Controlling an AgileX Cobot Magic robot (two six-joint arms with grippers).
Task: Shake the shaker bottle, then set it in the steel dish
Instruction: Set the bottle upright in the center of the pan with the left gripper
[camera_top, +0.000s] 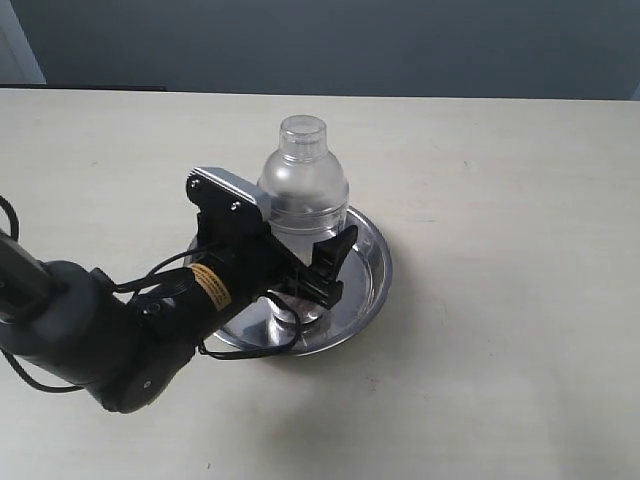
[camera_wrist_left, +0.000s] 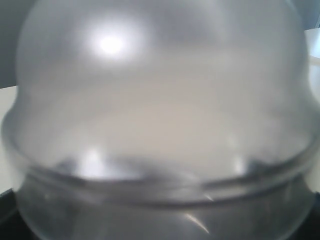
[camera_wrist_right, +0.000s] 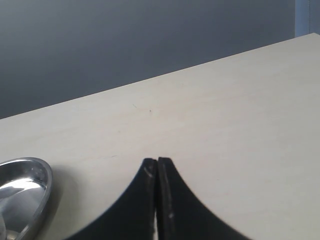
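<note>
The shaker bottle (camera_top: 303, 180), clear frosted plastic with a domed top and small round cap, stands upright over the middle of the steel dish (camera_top: 374, 268). My left gripper (camera_top: 300, 245) reaches in from the lower left and is shut on the bottle's lower body. One black finger (camera_top: 335, 262) shows on the bottle's right side, the other is hidden behind the wrist. The gripper hides the bottle's base, so I cannot tell whether it touches the pan. The blurred dome of the shaker bottle (camera_wrist_left: 160, 100) fills the left wrist view. My right gripper (camera_wrist_right: 158, 161) is shut and empty, apart from the steel dish (camera_wrist_right: 42, 172).
The pale wooden table (camera_top: 500, 150) stretches around the dish on all sides, with a dark grey wall (camera_top: 350, 40) behind its far edge. The left arm's black body and cables (camera_top: 110, 330) lie over the table's lower left.
</note>
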